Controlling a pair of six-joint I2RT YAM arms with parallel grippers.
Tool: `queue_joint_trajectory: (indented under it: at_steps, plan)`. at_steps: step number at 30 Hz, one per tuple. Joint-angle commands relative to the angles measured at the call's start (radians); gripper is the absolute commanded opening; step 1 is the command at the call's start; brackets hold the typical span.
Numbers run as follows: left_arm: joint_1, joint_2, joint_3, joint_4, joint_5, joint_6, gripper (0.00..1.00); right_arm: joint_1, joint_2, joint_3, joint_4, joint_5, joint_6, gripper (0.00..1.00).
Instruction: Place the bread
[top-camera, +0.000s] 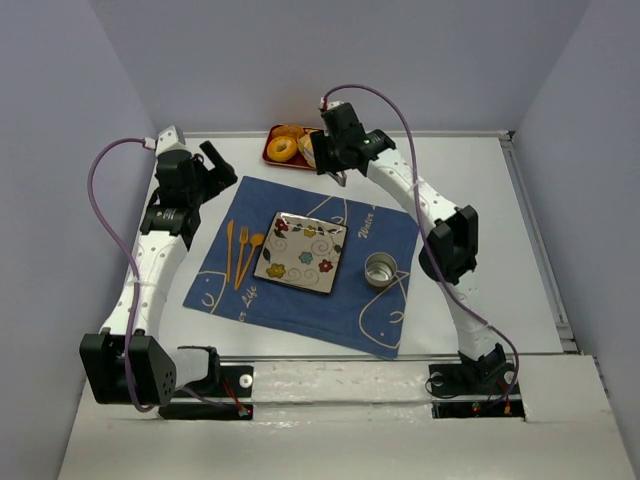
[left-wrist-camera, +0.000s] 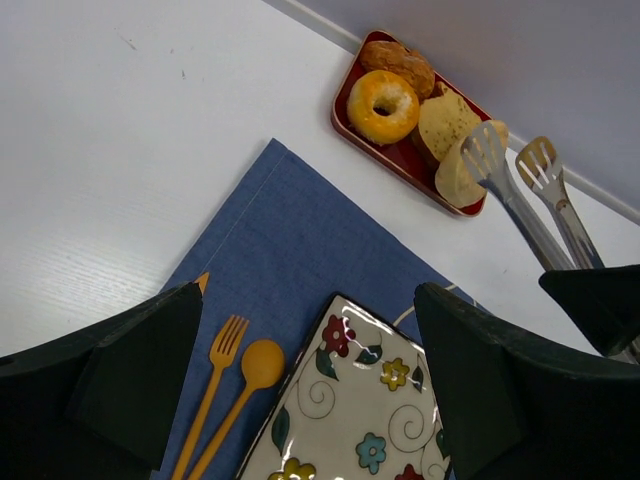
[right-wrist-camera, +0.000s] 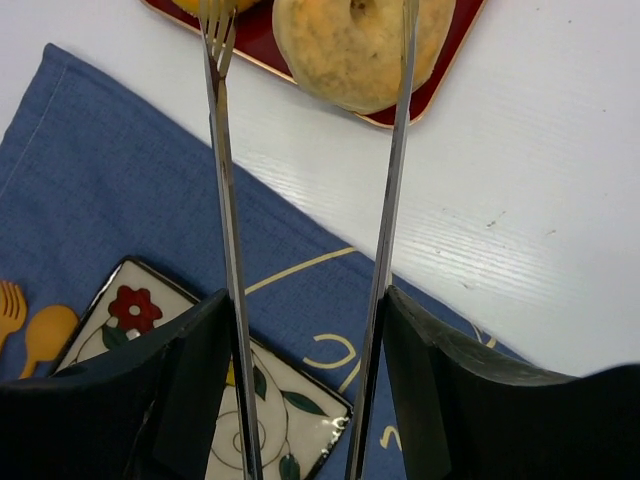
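From above, at the far edge of the table, a red tray (top-camera: 272, 158) carries an orange-glazed donut (top-camera: 282, 149) and, to its right, the bread (top-camera: 305, 150), partly hidden under the right gripper (top-camera: 335, 165). The left gripper (top-camera: 218, 160) hangs over bare table just left of a blue placemat (top-camera: 230, 285). On the placemat lie an orange fork (top-camera: 229, 250) and spoon (top-camera: 250, 258), a flowered square plate (top-camera: 302, 252) and a small metal cup (top-camera: 380, 270).

Seen by the left wrist camera, the left gripper (left-wrist-camera: 310, 300) has its jaws wide apart with nothing between them, above bare table beside the placemat (left-wrist-camera: 290, 230). Beyond, the tray (left-wrist-camera: 345, 118) holds the donut (left-wrist-camera: 383, 105), a brown pastry (left-wrist-camera: 400, 65) and a squarish bread piece (left-wrist-camera: 447, 120). The bread (left-wrist-camera: 452, 180) sits tilted at the tray's near corner, with one head of the metal tongs (left-wrist-camera: 500, 175) against it or just in front and the other head off to the side.

Seen by the right wrist camera, the right gripper (right-wrist-camera: 305, 330) stands with its jaws partly apart, clamped on the tongs (right-wrist-camera: 225, 200), each arm lying along the inner face of a finger. The arms are spread and reach up to either side of the bread (right-wrist-camera: 350, 50), which lies on the tray (right-wrist-camera: 440, 70) at its near edge. Whether the tips touch the bread cannot be told.
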Motion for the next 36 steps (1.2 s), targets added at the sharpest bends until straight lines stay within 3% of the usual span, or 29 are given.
queue_joint_trajectory:
  at_steps: [1, 18, 30, 36]
  plan:
    - [-0.009, -0.028, -0.004, 0.016, -0.017, 0.018, 0.99, 0.023, 0.047, 0.1, -0.006, 0.034, 0.02, 0.65]
    - [-0.013, -0.032, -0.007, 0.016, -0.035, 0.02, 0.99, 0.041, 0.159, 0.14, 0.0, 0.226, 0.017, 0.65]
    - [-0.018, -0.063, -0.016, 0.016, -0.04, 0.018, 0.99, 0.041, 0.046, 0.063, 0.028, 0.295, 0.016, 0.23]
    - [-0.021, -0.069, -0.016, 0.021, -0.033, 0.017, 0.99, 0.041, -0.112, -0.036, 0.101, 0.261, -0.067, 0.17]
